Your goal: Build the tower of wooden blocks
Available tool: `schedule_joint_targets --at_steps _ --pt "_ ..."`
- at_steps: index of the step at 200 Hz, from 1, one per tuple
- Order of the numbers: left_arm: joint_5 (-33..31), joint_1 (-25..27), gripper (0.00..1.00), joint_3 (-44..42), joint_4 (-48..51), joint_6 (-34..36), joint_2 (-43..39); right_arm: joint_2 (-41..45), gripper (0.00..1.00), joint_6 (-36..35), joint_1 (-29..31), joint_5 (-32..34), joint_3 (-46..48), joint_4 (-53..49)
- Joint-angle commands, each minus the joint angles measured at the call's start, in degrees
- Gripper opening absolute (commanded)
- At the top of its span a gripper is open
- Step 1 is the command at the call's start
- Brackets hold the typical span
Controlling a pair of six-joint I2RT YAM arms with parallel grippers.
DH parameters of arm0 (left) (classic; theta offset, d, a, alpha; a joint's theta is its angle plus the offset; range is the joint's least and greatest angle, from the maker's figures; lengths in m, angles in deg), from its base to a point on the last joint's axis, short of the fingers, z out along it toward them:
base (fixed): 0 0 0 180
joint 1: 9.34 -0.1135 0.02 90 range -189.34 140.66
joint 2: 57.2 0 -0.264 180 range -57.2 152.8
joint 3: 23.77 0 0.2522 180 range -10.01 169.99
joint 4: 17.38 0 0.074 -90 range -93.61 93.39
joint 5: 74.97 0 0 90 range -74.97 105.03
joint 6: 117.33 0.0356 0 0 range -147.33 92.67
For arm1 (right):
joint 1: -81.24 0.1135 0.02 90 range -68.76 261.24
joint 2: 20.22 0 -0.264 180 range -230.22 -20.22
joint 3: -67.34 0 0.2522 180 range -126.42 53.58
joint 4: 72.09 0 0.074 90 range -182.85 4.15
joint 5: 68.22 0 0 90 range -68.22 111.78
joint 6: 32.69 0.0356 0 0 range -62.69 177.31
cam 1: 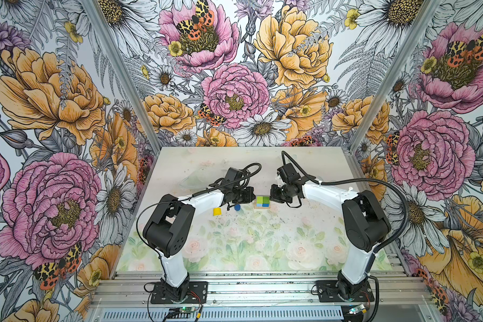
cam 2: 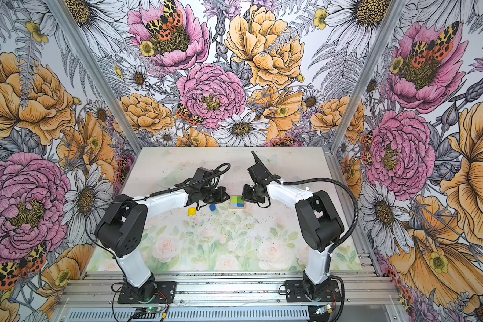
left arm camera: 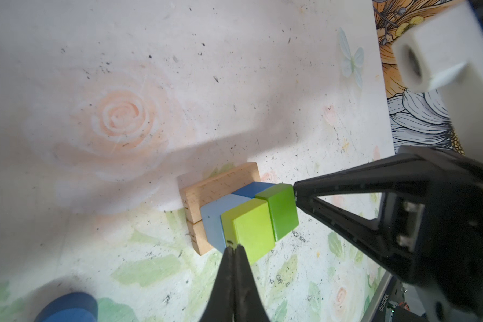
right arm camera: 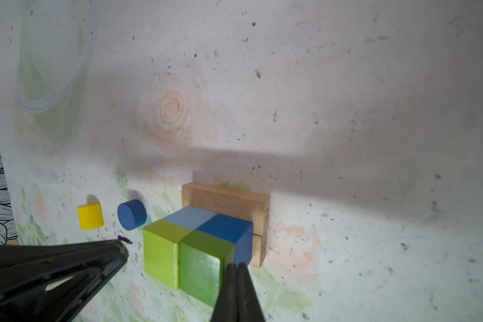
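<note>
The wood block tower [cam 1: 262, 201] [cam 2: 237, 201] stands mid-table: two tan bars [right arm camera: 226, 200] side by side, with light blue [right arm camera: 190, 216], dark blue [right arm camera: 226, 228], light green [right arm camera: 162, 251] and dark green [right arm camera: 201, 264] cubes packed on them. My left gripper [left arm camera: 233, 248] is shut and empty, its tip against the light green cube [left arm camera: 251, 231]. The right gripper [right arm camera: 237, 264] is shut and empty too, its tip at the dark green cube's edge. A blue cylinder [cam 1: 237, 207] and a yellow half-round [cam 1: 217, 211] lie left of the tower, below the left gripper [cam 1: 253, 196].
A clear plastic piece [right arm camera: 53, 69] lies on the mat behind the left arm. The floral mat [cam 1: 248, 239] stretches toward the arm bases. Flowered walls close in the back and both sides.
</note>
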Motion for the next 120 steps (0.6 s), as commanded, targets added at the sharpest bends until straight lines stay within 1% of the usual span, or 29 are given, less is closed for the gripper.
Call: schedule_joint_targets --at_steps 1,36,39,49,120 --pt "0.25 0.26 0.00 0.59 0.01 0.27 0.93 0.58 0.00 0.52 0.17 1.15 -0.80 1.20" --pt "0.71 0.72 0.00 1.14 0.07 0.25 1.05 0.49 0.00 0.39 -0.40 1.28 -1.11 1.16" --pt "0.74 0.67 0.00 1.12 0.02 0.22 2.83 0.46 0.00 0.41 -0.41 1.25 -1.11 1.13" --pt "0.84 0.83 0.00 1.36 0.04 0.18 3.26 0.40 0.00 0.41 -0.48 1.25 -1.23 1.20" --pt "0.77 0.80 0.00 1.39 -0.01 0.18 3.28 -0.21 0.00 0.33 -0.49 1.07 -2.12 1.13"
